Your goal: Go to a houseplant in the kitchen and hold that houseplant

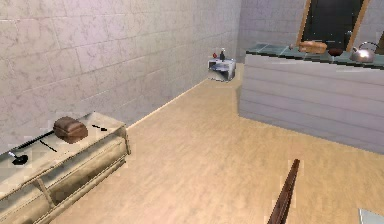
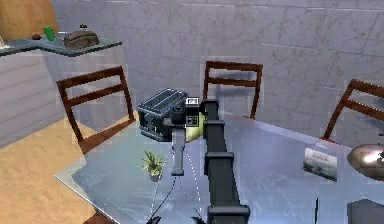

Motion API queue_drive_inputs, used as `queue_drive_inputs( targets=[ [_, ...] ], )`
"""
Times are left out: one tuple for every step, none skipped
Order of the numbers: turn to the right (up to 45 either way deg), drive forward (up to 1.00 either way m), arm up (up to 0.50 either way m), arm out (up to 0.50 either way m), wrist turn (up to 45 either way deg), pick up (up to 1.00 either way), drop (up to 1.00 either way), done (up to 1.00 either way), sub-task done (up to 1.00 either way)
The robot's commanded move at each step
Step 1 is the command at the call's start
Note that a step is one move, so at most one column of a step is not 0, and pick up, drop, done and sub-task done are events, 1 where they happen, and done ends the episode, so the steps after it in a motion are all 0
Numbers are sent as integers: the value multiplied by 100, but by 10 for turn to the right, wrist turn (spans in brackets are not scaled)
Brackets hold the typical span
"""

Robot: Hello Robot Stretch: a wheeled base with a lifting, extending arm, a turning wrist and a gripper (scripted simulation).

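Note:
A small houseplant (image 2: 153, 163), green leaves in a pale pot, stands on the glass table (image 2: 270, 185) in the arm side view. My arm's dark bar rises from the bottom edge over the table. At its far end are the white marker squares, and the gripper (image 2: 178, 165) hangs down just right of the plant. I cannot tell whether it touches the plant or holds anything.
A black toaster (image 2: 162, 112) and a yellow-green object (image 2: 204, 126) sit behind the gripper. Three wooden chairs (image 2: 97, 100) ring the table. A kitchen counter (image 1: 310, 95) carries bread, a bowl and a kettle (image 1: 364, 51). A low wooden shelf (image 1: 60, 160) lines the tiled wall, with open wood floor between.

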Motion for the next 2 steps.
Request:
queue_drive_inputs(
  targets=[
    [0, 0, 0, 0, 450, 0, 0, 0, 0],
    [0, 0, 0, 0, 450, 0, 0, 0, 0]
  ],
)
